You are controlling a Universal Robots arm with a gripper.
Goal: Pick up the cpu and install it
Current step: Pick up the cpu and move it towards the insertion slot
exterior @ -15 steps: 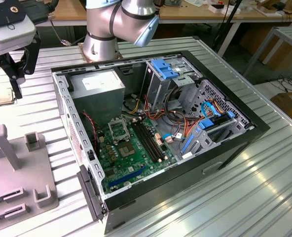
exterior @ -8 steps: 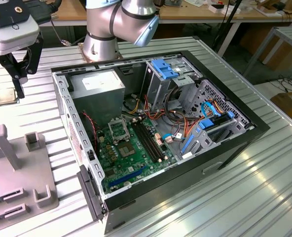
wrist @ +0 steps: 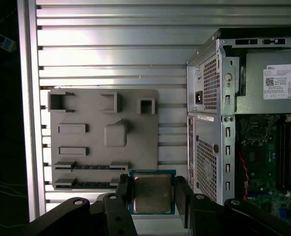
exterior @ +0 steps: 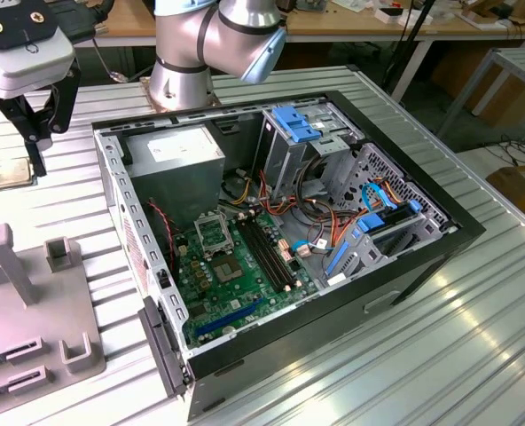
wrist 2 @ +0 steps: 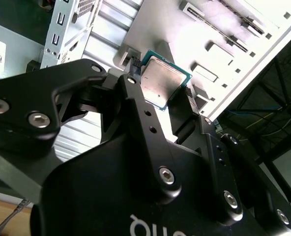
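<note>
While the open computer case (exterior: 298, 342) takes the middle of the exterior view, a grey fixture plate (exterior: 32, 328) lies at its eight o'clock. In the first wrist view the gripper (wrist: 153, 181) stands spread, one finger on either side of the cpu (wrist: 153, 194). The cpu is held in the air between the fingers, at the case's nine o'clock.

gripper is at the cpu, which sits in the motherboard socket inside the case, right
No: the gripper is at the cpu, but the cpu is outside the case, held up in the gripper's fingers, as the first wrist view shows.
</note>
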